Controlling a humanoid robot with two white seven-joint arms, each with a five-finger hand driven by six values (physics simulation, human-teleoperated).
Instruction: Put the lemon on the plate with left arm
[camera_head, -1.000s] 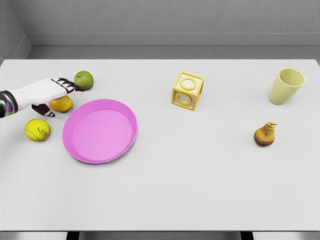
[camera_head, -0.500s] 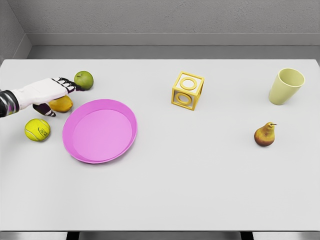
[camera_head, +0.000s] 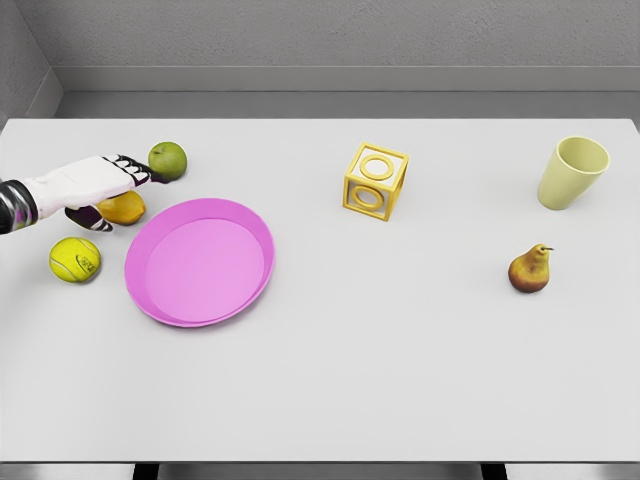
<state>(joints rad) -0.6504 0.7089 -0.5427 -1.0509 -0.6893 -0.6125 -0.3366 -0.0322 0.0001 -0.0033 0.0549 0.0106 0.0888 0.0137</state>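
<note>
Nearest along the left edge of the table (camera_head: 330, 380) sits a tennis ball (camera_head: 75, 259), apart from the pink plate (camera_head: 170, 305), which lies empty a little in from that edge. Just beyond the ball, the lemon (camera_head: 125, 208) rests on the table, close to the plate's far left rim and partly covered by the left hand (camera_head: 95, 185), whose arm comes in from the left edge. Over the last second the hand has sunk slightly onto the lemon; the thumb now lies along its near side and the fingers (camera_head: 135, 170) reach over its top toward the green apple (camera_head: 167, 159) beyond. They look only partly curled, so a grip seems to be forming, not finished; the lemon has not shifted. A lift and short carry rightward remain. The right hand is out of view.
</note>
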